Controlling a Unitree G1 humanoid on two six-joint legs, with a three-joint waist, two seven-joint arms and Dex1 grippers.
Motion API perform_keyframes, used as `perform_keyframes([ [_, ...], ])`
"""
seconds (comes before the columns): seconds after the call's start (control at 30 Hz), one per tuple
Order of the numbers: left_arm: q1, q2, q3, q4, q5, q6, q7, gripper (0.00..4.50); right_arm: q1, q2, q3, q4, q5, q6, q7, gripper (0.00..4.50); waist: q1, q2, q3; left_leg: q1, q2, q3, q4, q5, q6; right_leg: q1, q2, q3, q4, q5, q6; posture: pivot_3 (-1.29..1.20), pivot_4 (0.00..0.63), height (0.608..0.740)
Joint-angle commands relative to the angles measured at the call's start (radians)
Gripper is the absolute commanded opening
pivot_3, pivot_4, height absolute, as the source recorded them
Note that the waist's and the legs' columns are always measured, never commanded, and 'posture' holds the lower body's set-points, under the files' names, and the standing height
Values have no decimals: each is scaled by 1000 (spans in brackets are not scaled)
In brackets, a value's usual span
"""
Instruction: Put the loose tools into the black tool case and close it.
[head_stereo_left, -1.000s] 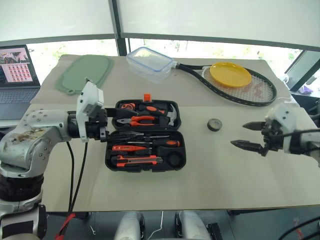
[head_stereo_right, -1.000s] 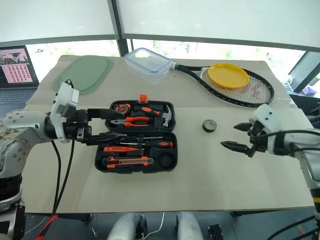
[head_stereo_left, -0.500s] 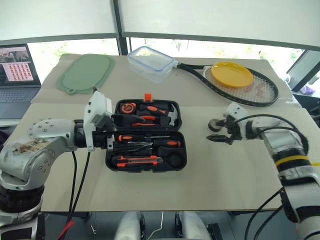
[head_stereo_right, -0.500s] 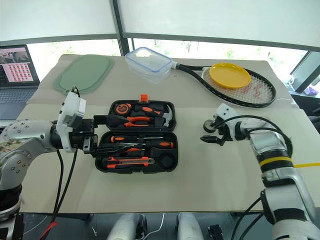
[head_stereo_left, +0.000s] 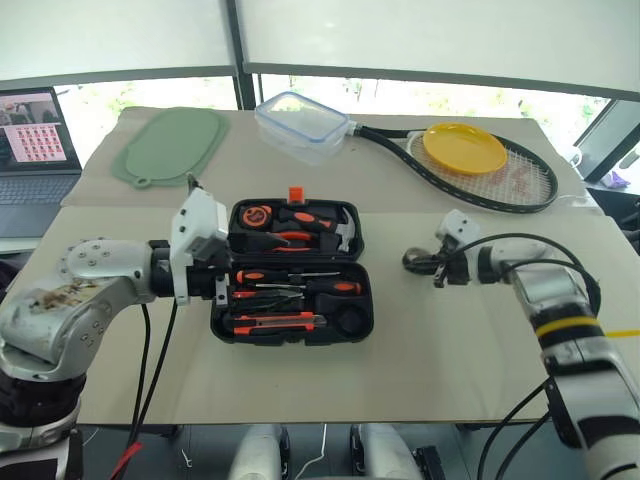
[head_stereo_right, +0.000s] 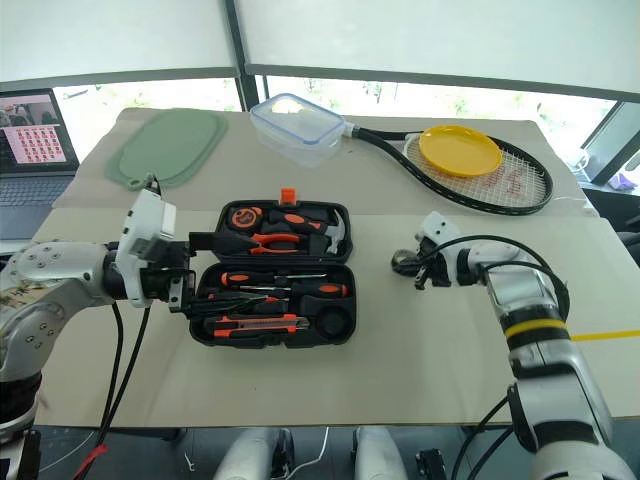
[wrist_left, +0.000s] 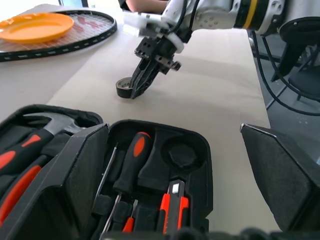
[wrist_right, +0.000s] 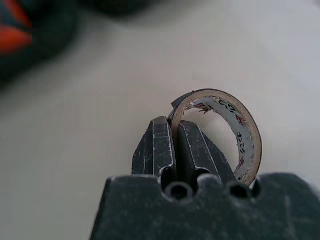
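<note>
Table (head_stereo_left: 420, 380) is holding everything; the racket (head_stereo_left: 470, 165), yellow plate (head_stereo_left: 463, 148), clear box (head_stereo_left: 300, 126) and green mat (head_stereo_left: 168, 147) are sitting far back around 12 o'clock, out of the way. Tool case (head_stereo_left: 290, 270) is lying open mid-table, screwdrivers and knife already seated, round recess (wrist_left: 182, 155) at its lower right corner looking empty. Left gripper (wrist_left: 180, 200) is hovering at the case's 9 o'clock edge, fingers spread wide apart, holding nothing. Right gripper (wrist_left: 137, 86) is at the case's 3 o'clock, fingers pressed together, pinching the wall of the tape roll (wrist_right: 225, 132), one finger inside the ring. Step in hand reads as picking up the tape. Next move likely calls for lifting it clear, carrying it toward 9 o'clock over bare table, dropping it in the round recess, then folding the lid. Open room between roll and case is free; table's right edge is well apart.
</note>
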Motion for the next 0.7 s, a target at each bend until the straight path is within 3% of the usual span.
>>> perform_keyframes([
  [0.03,-3,16,8,-13,3,-31,-12,4500,12,-6,-73,-312,176,178,-7,21,-1,0,0,0,0,0,0,0,0,0,0,0,0,0,0,0,150,738],
  [0.13,-4,20,0,-10,7,-35,-18,4500,42,-16,-48,-431,198,230,-40,21,4,0,0,1,0,0,0,-4,6,1,0,-1,0,0,0,0,150,738],
  [0.27,1,32,-15,-3,26,-53,-34,4500,98,-57,65,-520,112,167,-48,21,22,0,0,1,-2,0,1,-5,8,2,-1,-2,-1,0,0,0,150,738],
  [0.43,-4,33,-24,10,34,-64,-33,4500,127,-64,179,-529,-13,47,-74,21,22,0,0,1,-3,1,1,-5,8,1,-1,-1,0,0,0,0,150,738],
  [0.7,-2,30,-21,9,37,-64,-25,4500,137,-56,224,-511,-47,12,-56,21,23,0,0,1,-2,1,1,-4,8,1,0,-1,0,0,0,0,150,738],
])
